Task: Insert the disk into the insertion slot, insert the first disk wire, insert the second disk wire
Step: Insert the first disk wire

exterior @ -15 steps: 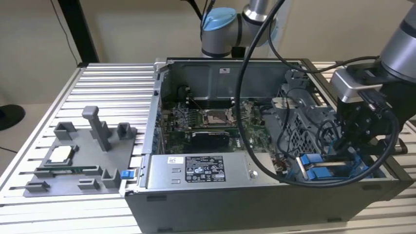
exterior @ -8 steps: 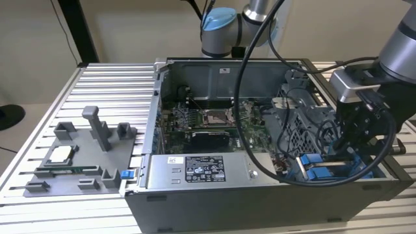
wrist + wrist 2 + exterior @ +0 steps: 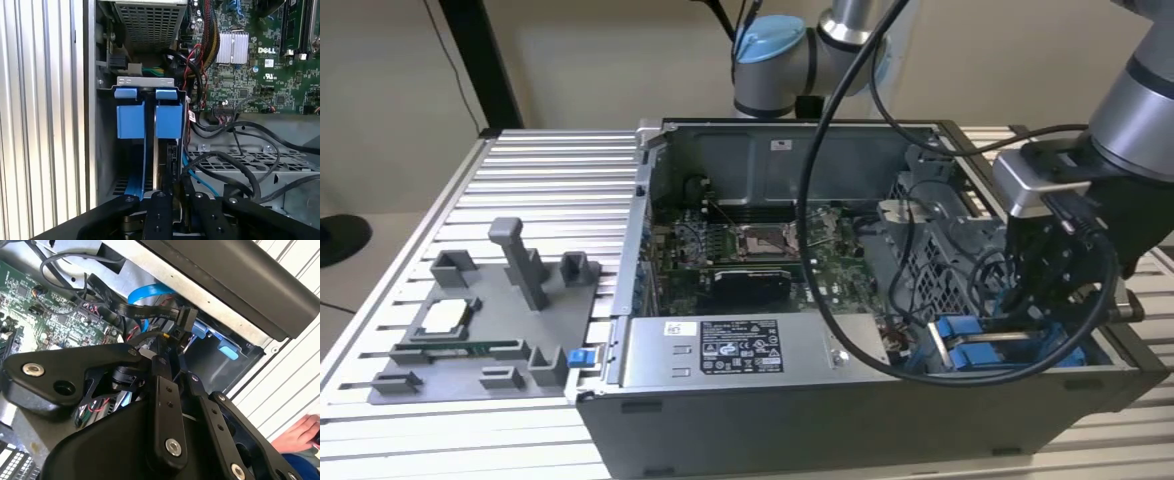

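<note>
First wrist view: blue-framed disk (image 3: 168,121), edge-on

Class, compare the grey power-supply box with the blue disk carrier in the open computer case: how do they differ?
The power-supply box is grey metal with a white label facing up; the blue disk carrier is bright plastic. The box lies apart from the hand; the carrier sits in the bay close by it. Both are inside the computer case.
</note>
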Robot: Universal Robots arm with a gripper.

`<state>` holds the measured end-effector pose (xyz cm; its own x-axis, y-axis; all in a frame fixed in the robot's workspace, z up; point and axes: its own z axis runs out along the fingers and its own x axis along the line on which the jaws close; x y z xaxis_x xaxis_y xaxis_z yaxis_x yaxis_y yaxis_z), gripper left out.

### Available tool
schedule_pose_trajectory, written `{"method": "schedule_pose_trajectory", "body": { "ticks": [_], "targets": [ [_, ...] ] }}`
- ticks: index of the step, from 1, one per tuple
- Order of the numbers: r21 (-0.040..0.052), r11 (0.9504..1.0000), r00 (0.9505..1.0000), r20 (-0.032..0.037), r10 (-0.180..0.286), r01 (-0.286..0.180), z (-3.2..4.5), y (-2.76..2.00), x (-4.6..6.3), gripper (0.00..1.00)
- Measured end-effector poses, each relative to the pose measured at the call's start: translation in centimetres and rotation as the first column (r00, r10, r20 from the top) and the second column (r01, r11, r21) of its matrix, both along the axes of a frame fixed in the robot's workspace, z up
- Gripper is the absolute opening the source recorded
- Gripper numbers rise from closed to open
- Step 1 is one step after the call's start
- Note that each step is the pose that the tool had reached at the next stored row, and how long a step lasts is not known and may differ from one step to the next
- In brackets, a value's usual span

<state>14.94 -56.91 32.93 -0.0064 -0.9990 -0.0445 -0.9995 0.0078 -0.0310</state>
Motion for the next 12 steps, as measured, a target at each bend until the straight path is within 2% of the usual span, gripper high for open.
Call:
{"method": "schedule_pose_trajectory", "body": {
  "ticks": [1,2,4,9,12],
  "targets": [
    [0.0013,1.0,1.0,-0.0001,0.0,0.0,-0.05,0.01,0.0,0.0],
    [0.0017,1.0,1.0,-0.0001,0.0,0.0,-0.08,0.0,0.0,1.0],
    [0.0032,1.0,1.0,0.0,0.0,0.0,0.29,-0.01,0.0,1.0],
    [0.0024,1.0,1.0,-0.0001,0.0,0.0,2.52,0.0,0.1,1.0],
    [0.0106,0.9999,1.0,-0.0002,0.003,-0.003,2.71,0.0,0.8,1.0]
  ]
}}
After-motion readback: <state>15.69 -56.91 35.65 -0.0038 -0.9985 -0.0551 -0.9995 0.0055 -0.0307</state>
